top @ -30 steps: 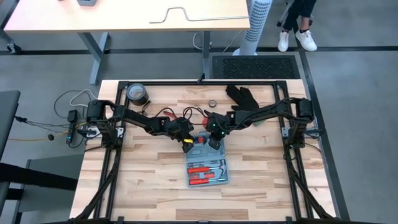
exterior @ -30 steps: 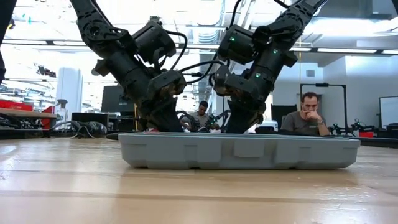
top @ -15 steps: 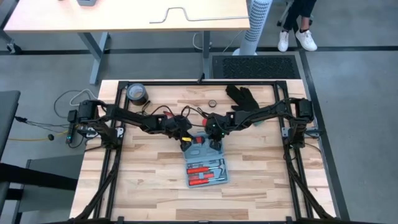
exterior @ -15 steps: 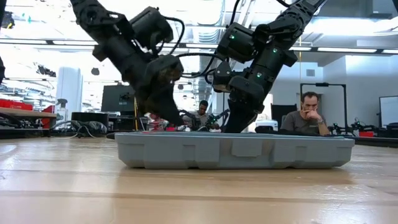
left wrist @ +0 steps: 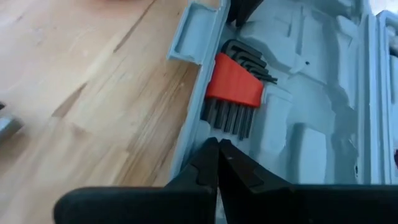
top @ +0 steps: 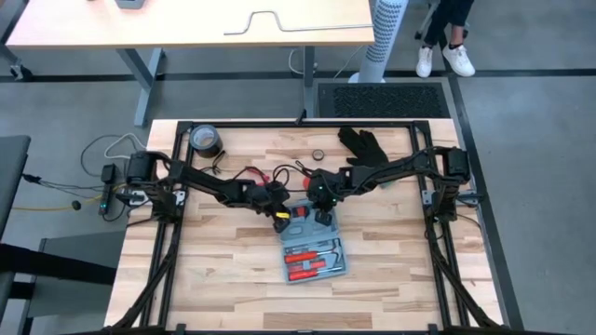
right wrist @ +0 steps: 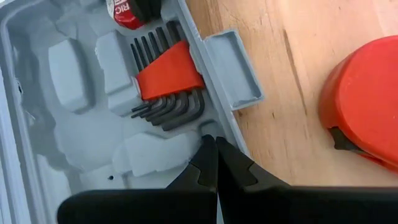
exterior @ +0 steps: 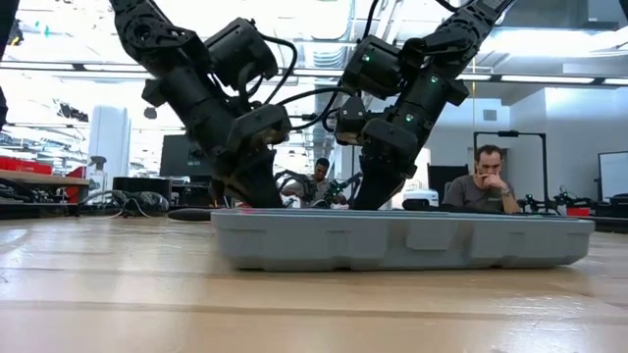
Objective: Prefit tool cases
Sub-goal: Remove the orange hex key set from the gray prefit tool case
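Surface: wooden plank table (top: 223,270).
Centre: open blue-grey tool case (top: 313,249), lying flat.
Far left corner: dark tape roll (top: 205,140).
Far side: black glove (top: 365,144); small ring (top: 318,154).

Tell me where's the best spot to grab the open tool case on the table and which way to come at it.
Probably the tool case by its raised side wall, coming down from above. It lies flat and open on the table, so only the thin upright rim gives two fingers something to close on. The small tab on one edge is another option.
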Tool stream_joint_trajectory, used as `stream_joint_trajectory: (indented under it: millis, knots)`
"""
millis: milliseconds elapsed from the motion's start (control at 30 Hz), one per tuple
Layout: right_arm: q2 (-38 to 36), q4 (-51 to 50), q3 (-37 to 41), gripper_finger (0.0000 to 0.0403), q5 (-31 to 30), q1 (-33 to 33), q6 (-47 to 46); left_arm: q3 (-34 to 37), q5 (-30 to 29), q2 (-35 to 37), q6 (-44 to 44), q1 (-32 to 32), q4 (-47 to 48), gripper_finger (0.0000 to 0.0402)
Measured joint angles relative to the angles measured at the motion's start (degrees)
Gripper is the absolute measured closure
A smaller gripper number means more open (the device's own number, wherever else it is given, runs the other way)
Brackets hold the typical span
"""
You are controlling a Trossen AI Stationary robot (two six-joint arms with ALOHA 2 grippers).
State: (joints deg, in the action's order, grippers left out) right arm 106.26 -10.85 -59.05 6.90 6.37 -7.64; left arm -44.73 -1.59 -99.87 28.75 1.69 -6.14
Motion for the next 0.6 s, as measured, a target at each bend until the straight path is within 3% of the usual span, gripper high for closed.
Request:
stream_joint_trajectory:
  millis: [300, 600]
  knots:
    - [0.0, -0.2, 0.0, 0.0403, 0.4, -0.4, 0.9, 0.0, 1.4, -4.0, 1.4, 0.9, -5.4, 0.0402]
    - [0.0, 0.5, 0.0, 0.0403, 0.6, -1.6, 7.8, -1.1, 3.0, -4.4, -0.8, 2.2, -5.3, 0.0401]
